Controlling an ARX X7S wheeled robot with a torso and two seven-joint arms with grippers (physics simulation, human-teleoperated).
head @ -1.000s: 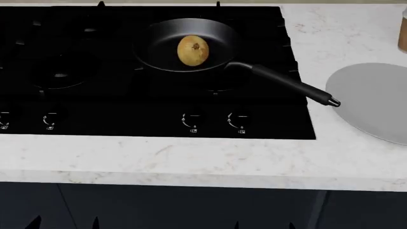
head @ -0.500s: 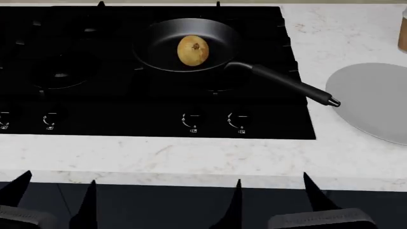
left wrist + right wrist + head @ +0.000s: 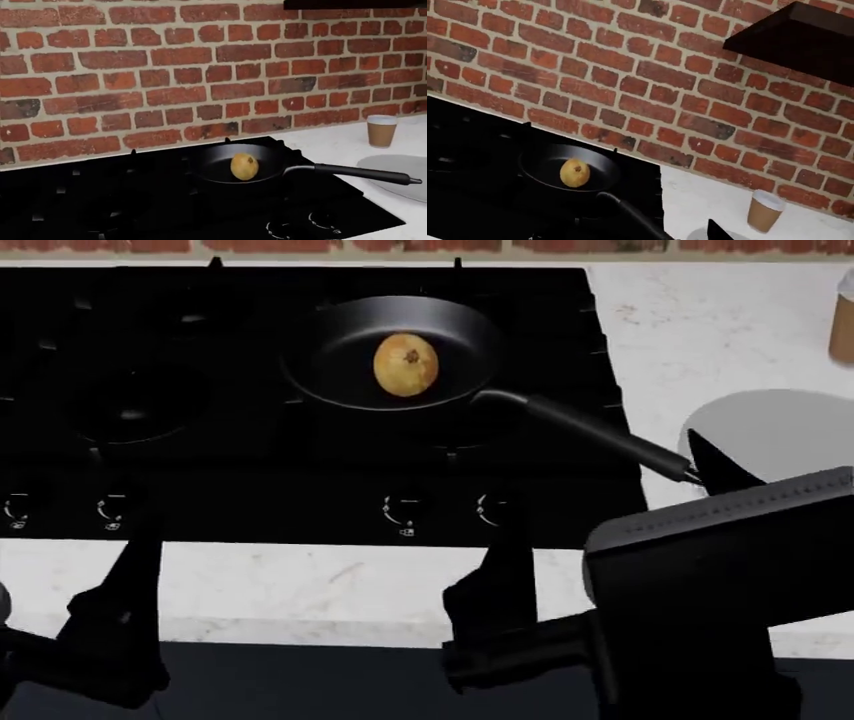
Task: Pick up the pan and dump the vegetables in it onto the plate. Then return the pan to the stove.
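Note:
The black pan (image 3: 334, 350) sits on the stove (image 3: 200, 440) at a rear right burner, with the yellow-brown onion (image 3: 406, 364) in it. Its long handle (image 3: 587, 435) points toward the pale grey plate (image 3: 787, 430) on the counter at right. My right gripper (image 3: 607, 505) is open over the stove's front right corner, one fingertip (image 3: 707, 452) close beside the handle's end. My left gripper (image 3: 67, 580) is open at the front left, empty. The left wrist view shows pan (image 3: 213, 167), onion (image 3: 244, 166) and plate (image 3: 400, 170). The right wrist view shows pan (image 3: 544, 167) and onion (image 3: 574, 173).
A brown paper cup with a white lid (image 3: 381, 131) stands behind the plate; it also shows in the right wrist view (image 3: 762, 211). A brick wall (image 3: 200, 75) backs the counter. A dark shelf (image 3: 800, 40) hangs above. Knobs (image 3: 400, 510) line the stove's front edge.
Both grippers have risen from below the counter edge and moved forward over it. The right gripper now reaches the handle's end. Pan and onion have not moved.

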